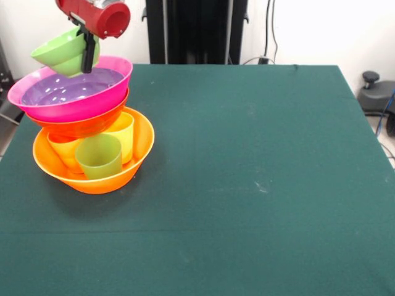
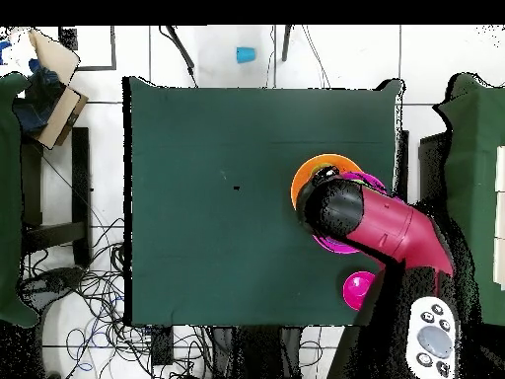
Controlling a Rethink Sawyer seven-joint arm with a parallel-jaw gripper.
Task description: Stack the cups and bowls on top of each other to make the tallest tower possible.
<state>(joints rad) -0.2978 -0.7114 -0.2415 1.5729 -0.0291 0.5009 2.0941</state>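
Observation:
The tower stands at the table's left in the front view. Its base is the large orange bowl (image 1: 92, 176), which holds a yellow cup (image 1: 125, 132), a green cup (image 1: 99, 156) and an orange cup (image 1: 64, 152). On these rest the red-orange bowl (image 1: 83, 126), the pink bowl (image 1: 74, 106) and the purple bowl (image 1: 65, 90). My gripper (image 1: 88, 54) is shut on the rim of the small light green bowl (image 1: 62, 52) and holds it tilted just above the purple bowl. In the overhead view my arm (image 2: 380, 225) hides most of the tower; only the orange bowl's rim (image 2: 314, 168) and the pink bowl's rim (image 2: 342, 247) show.
A small crimson bowl (image 2: 357, 288) lies on the table near the robot's base, beside the tower. A blue cup (image 2: 246, 54) lies on the floor beyond the table's edge on the front camera's side. The green table (image 1: 259, 172) stretches right of the tower.

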